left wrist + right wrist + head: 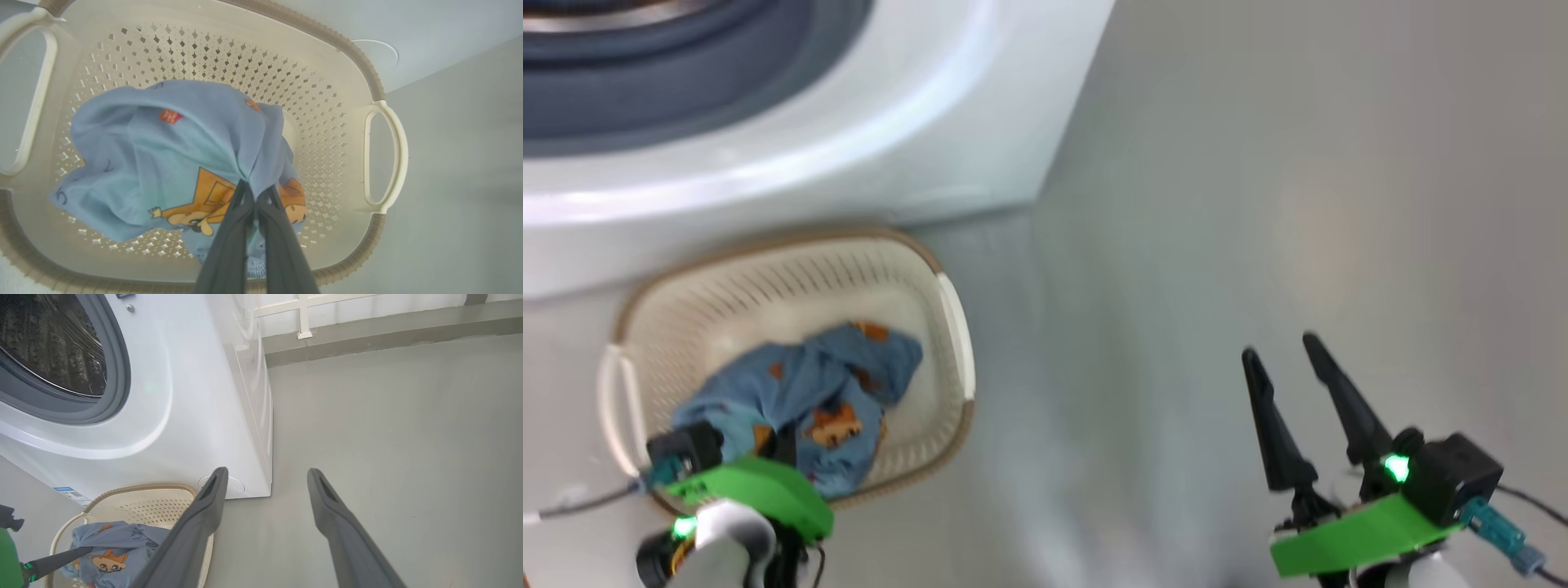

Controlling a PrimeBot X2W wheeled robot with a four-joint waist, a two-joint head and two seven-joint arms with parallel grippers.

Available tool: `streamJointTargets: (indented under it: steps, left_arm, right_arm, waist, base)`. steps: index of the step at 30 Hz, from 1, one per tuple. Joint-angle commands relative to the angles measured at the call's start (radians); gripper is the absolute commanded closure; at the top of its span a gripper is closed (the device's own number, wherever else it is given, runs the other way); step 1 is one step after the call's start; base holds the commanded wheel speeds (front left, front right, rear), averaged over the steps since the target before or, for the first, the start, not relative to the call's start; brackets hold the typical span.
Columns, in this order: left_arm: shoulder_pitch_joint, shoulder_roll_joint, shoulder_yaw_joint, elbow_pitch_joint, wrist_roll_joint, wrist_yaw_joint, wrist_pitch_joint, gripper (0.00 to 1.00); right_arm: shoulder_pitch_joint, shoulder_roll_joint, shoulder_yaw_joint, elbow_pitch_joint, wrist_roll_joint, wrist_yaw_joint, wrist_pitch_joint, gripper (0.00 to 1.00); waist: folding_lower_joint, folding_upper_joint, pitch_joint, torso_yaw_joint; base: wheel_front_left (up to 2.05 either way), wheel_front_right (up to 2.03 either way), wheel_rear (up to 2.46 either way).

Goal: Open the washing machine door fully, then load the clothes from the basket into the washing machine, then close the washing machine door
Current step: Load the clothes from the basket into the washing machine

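The cream basket (952,327) with its brown rim stands on the floor against the front of the white washing machine (849,122). The light-blue clothes (809,392) with orange bear prints lie bunched inside it. In the left wrist view my left gripper (256,188) is shut on a fold of the clothes (163,143), low inside the basket (327,81). My right gripper (1281,347) hangs open over bare floor, well to the right of the basket, with nothing between its fingers. The steel drum (49,347) and grey gasket (645,82) stand uncovered. The washing machine door is out of view.
Grey floor (1258,204) stretches to the right of the machine and basket. A low kerb with a white railing (367,322) runs along the back. A blue label (69,494) sits low on the machine's front. Cables trail from both wrists.
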Motion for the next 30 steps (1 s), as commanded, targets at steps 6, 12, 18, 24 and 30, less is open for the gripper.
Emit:
streamJointTargets:
  steps: [6,12,18,24,30]
  left_arm:
    - [0.14,0.007,0.034,-0.105,0.008,0.021,-0.02,1.0]
    - [0.274,0.002,0.057,-0.279,0.038,0.067,-0.02,1.0]
    - [0.423,-0.007,0.072,-0.482,0.073,0.115,-0.021,1.0]
    - [0.569,-0.007,0.073,-0.665,0.168,0.182,-0.021,1.0]
    - [0.645,-0.014,0.09,-0.788,0.237,0.198,-0.021,1.0]
  right_arm:
    - [0.084,-0.008,0.02,0.004,0.001,0.006,-0.005,0.0]
    - [0.132,-0.008,0.013,0.011,-0.001,0.006,-0.005,0.0]
    - [0.172,-0.008,0.004,0.018,-0.014,0.006,-0.005,0.0]
    - [0.214,-0.008,-0.01,0.015,-0.054,0.006,-0.005,0.0]
    - [0.237,-0.008,-0.021,0.017,-0.092,0.006,-0.005,0.0]
  waist:
    - [0.0,0.0,-0.3,0.081]
    - [0.0,0.0,-0.388,0.087]
    - [0.0,0.0,-0.466,0.093]
    - [0.0,0.0,-0.543,0.106]
    - [0.0,0.0,-0.589,0.128]
  base:
    - [0.0,0.0,0.0]
    - [0.0,0.0,0.0]
    - [0.0,0.0,0.0]
    - [0.0,0.0,0.0]
    - [0.0,0.0,0.0]
